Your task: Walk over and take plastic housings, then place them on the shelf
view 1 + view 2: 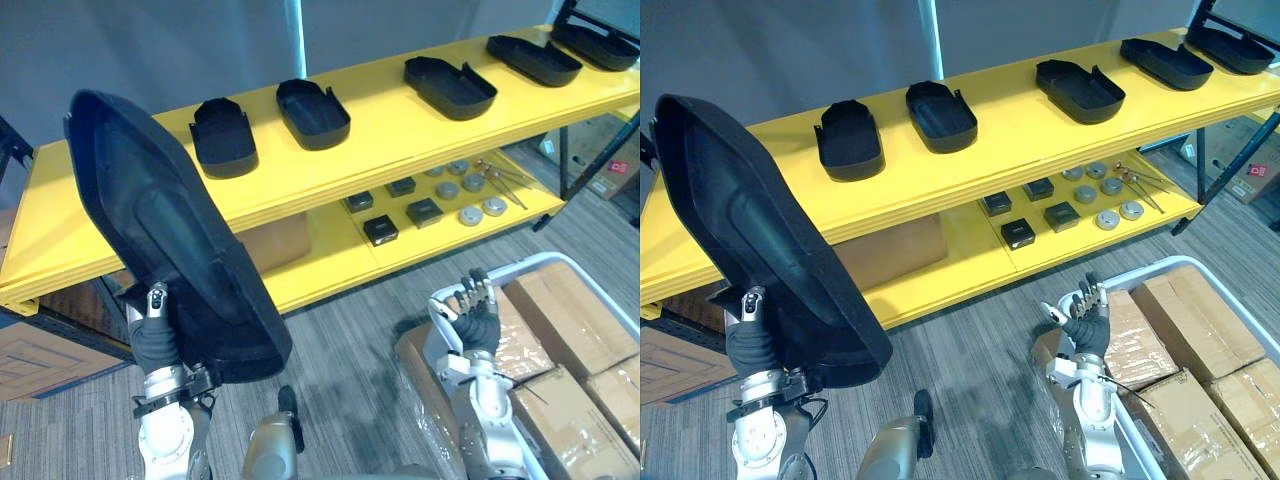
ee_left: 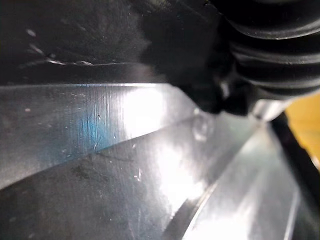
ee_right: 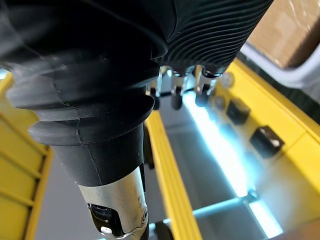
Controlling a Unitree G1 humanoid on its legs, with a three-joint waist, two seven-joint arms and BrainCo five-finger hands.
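My left hand (image 1: 155, 340) holds a large black plastic housing (image 1: 170, 230) upright by its lower edge, in front of the left end of the yellow shelf (image 1: 400, 135). One finger shows curled on the housing's rim, and its glossy surface (image 2: 125, 165) lies close in the left wrist view. Several smaller black housings (image 1: 312, 112) lie in a row along the top board, from the middle to the far right. My right hand (image 1: 1085, 318) hangs low at the right with relaxed fingers (image 3: 175, 97) and holds nothing.
The lower yellow board (image 1: 330, 255) carries small black boxes (image 1: 380, 230) and grey round discs (image 1: 470, 214). A white-framed cart (image 1: 540, 262) with wrapped cardboard boxes (image 1: 560, 310) stands at the lower right. Another cardboard box (image 1: 278, 240) sits under the shelf.
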